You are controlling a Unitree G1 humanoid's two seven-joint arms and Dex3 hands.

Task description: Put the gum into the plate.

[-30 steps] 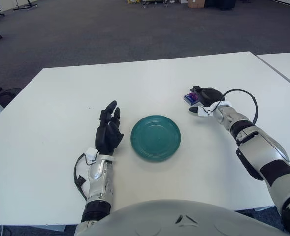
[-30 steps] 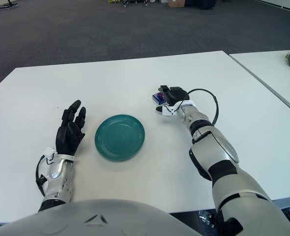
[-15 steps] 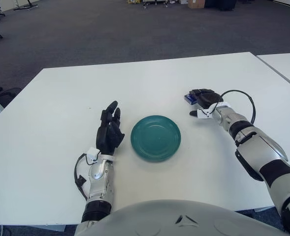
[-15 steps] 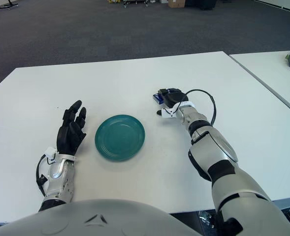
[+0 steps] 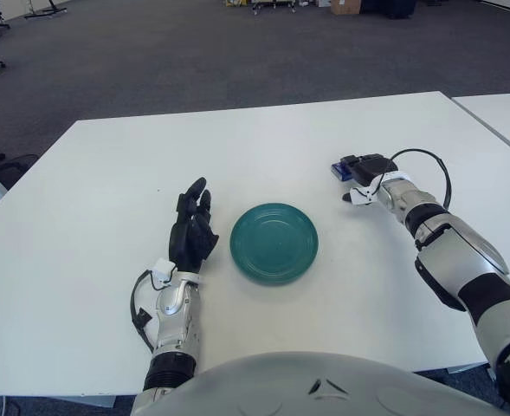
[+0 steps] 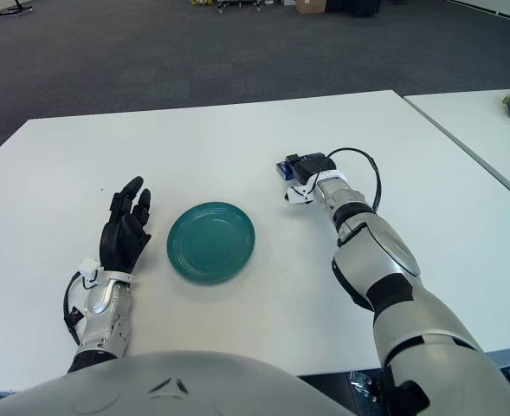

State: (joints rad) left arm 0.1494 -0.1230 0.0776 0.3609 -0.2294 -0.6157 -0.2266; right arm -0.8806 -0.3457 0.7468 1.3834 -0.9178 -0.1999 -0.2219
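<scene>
1. The gum [image 5: 339, 170], a small blue pack, sits at the tips of the right hand [image 5: 367, 172], right of and beyond the plate [image 5: 274, 242], well apart from it.
2. The right hand's dark fingers are curled around the pack and seem to grip it; whether it is lifted off the table [image 5: 107, 217] cannot be told.
3. The green plate lies on the white table, with nothing in it.
4. The left hand [image 5: 191, 232] shows just left of the plate, fingers loosely spread, holding nothing.
</scene>
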